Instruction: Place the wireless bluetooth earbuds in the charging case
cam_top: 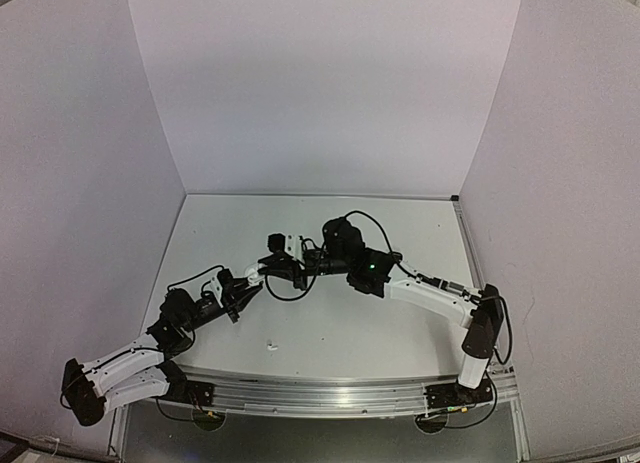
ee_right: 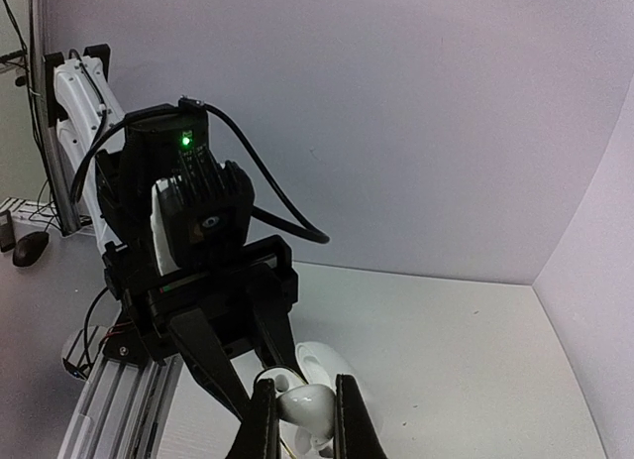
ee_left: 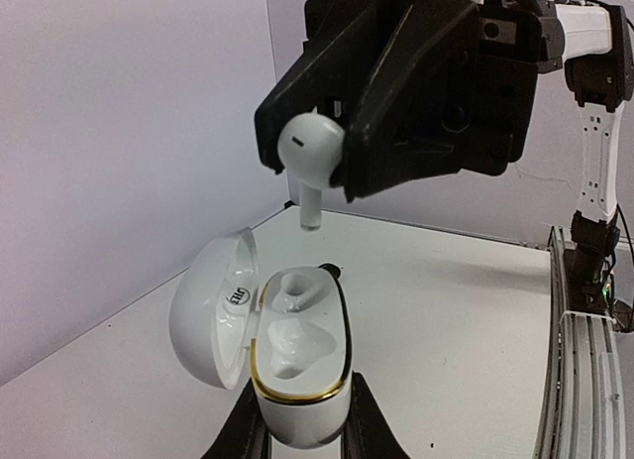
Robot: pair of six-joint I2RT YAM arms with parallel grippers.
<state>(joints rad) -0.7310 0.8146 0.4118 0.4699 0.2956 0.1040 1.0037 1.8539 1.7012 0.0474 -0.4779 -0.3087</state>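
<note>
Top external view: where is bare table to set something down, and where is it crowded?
Free: the far table strip between back wall and arms; the near-middle patch between the arms and the rail, bar one loose earbud. Crowded: the centre, where the left gripper holds the open case under the right gripper.

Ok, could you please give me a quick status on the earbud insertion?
Left gripper shut on open white charging case. Right gripper shut on white earbud, stem down, above the case, not seated. Both sockets empty, path clear.
</note>
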